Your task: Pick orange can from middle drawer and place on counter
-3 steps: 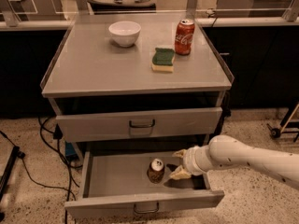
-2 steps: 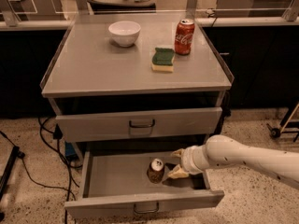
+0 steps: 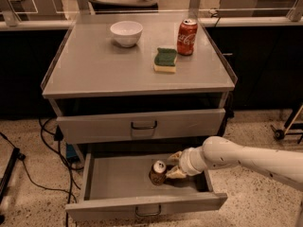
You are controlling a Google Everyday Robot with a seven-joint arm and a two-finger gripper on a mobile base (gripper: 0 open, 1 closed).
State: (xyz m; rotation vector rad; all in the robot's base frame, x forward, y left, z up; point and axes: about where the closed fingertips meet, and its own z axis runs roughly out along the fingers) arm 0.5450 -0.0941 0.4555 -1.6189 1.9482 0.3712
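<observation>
Nearest me, the middle drawer (image 3: 110,179) stands pulled out, its plain front and loop handle (image 3: 148,211) at the near edge. The drawer floor is bare grey metal to the left of centre, so there is free room on that side. The right side is taken up by my arm (image 3: 246,160), which comes in from the right over the drawer's right wall.

The orange can (image 3: 158,174) stands upright in the drawer, a little right of centre and nearer the front than the back. My gripper (image 3: 169,165) sits just to the right of it, inside the drawer. Its two tan fingers (image 3: 175,156) are spread, one farther back and one nearer, with the tips pointing left at the can. The nearer finger is right against the can's side, but I cannot tell whether it touches.

Above, the upper drawer (image 3: 94,126) is closed, and its front overhangs the back of the open one, leaving little headroom there.

On the worktop (image 3: 94,74), the near edge and the left side are bare. Low raised rims run along the left and right edges. A green and yellow sponge (image 3: 165,59) lies right of centre. A red Coca-Cola can (image 3: 187,37) stands just beyond it near the right rim. A white bowl (image 3: 126,33), with nothing showing inside it, sits at the far middle.

Black cables (image 3: 47,136) trail on the floor to the left of the cabinet.
</observation>
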